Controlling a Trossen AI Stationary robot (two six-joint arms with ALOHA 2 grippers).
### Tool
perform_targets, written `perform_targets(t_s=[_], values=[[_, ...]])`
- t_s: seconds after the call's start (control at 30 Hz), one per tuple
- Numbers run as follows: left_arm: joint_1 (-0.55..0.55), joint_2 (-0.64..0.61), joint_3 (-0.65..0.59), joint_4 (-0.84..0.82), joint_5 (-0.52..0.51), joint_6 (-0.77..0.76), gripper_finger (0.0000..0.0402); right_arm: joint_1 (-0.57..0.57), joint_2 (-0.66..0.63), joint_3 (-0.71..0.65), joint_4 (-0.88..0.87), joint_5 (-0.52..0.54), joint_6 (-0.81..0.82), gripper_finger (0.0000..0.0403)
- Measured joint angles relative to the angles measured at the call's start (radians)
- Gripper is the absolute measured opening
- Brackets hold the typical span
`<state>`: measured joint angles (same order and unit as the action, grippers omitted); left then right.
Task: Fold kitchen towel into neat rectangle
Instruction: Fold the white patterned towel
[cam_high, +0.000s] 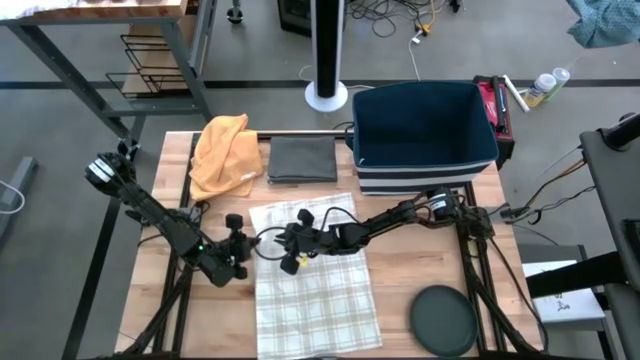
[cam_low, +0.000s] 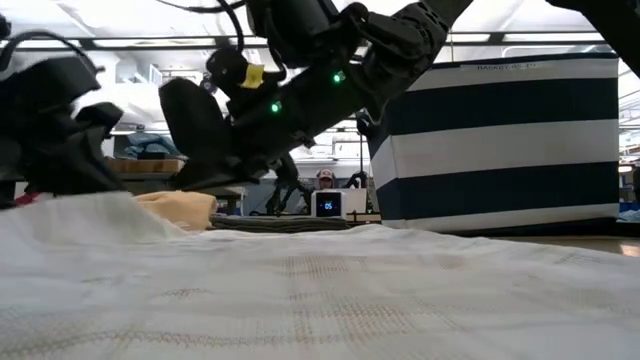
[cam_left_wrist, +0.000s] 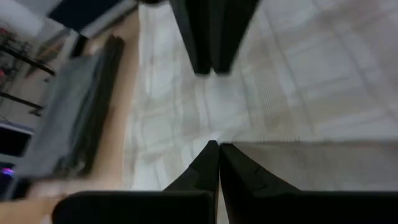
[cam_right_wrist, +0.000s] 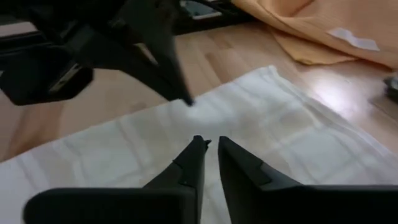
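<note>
the left gripper (cam_high: 248, 243) sits low at the left edge of the towel (cam_high: 315, 290), its fingers (cam_left_wrist: 208, 165) pressed together; in the left wrist view their tips meet right at the cloth's edge, though whether any fabric is pinched between them cannot be told. just past those tips, the right gripper (cam_high: 290, 240) faces it from the other side, over the upper left part of the towel, so the two stand near each other, tip towards tip. the right gripper's fingers (cam_right_wrist: 193, 163) stand a narrow slit apart, hovering just above the cloth with nothing between them, and the left arm's dark fingers touch the towel's edge just ahead of them. the towel is a pale checked cloth lying spread flat on the table (cam_high: 400, 300), under and in front of both grippers, its long side running away from them towards the table's near edge; in the low view it fills the whole foreground. beyond the left gripper, on the far side of the table, lies a crumpled orange cloth (cam_high: 224, 152), and beside that a folded grey cloth (cam_high: 302, 159), both only a small gap away from the towel. farther along the right arm stands a dark blue bin (cam_high: 424, 125) with striped sides. near the table's front right corner, well away from both grippers, lies a dark round disc (cam_high: 444, 320).
</note>
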<state>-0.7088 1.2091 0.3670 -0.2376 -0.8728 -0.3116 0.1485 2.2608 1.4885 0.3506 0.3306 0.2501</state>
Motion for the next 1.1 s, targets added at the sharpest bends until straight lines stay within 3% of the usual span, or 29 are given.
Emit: perform_targets(t_s=[0.2, 0.37, 0.6, 1.1], values=[[0.0, 0.0, 0.034, -0.049, -0.008, 0.034, 0.0, -0.022, 0.0, 0.003, -0.035, -0.002, 0.003, 0.009], [-0.001, 0.0, 0.035, -0.134, -0.008, -0.018, 0.0, -0.044, 0.0, 0.003, -0.193, -0.027, 0.062, 0.01], [-0.001, 0.001, 0.027, -0.179, 0.008, -0.117, 0.0, -0.057, -0.002, 0.006, -0.246, -0.014, 0.142, 0.0093], [0.001, 0.029, -0.027, -0.139, 0.062, -0.276, 0.0012, -0.061, -0.004, 0.007, -0.23, -0.016, 0.144, 0.0087]])
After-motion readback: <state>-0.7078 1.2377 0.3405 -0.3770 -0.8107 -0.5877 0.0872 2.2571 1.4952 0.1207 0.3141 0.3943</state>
